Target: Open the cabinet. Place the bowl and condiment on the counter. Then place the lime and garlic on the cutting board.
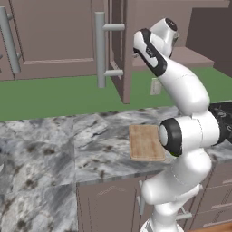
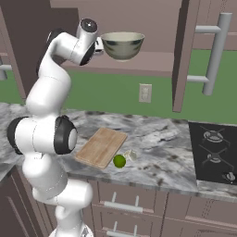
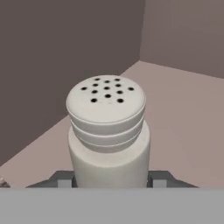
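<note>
The cabinet stands open, its right door [image 2: 183,55] swung out edge-on. On its shelf [image 2: 148,64] sits the bowl [image 2: 122,44], dark marbled outside and cream inside. My gripper [image 2: 98,45] reaches into the cabinet just left of the bowl. In the hand view the pale condiment [image 3: 107,131] with its holed cap stands upright between my fingers [image 3: 64,179], which press on both its sides; the gripper [image 3: 111,179] is shut on it. On the counter [image 2: 157,148] lies the cutting board [image 2: 102,147], with the lime [image 2: 119,161] and the garlic [image 2: 131,155] beside its right edge.
The left cabinet door [image 1: 54,36] is open too, its long grey handle [image 1: 100,50] beside the opening. A black stove [image 2: 215,150] takes the counter's right end. A wall outlet [image 2: 145,93] sits on the green wall. Drawers [image 2: 125,203] run below the counter.
</note>
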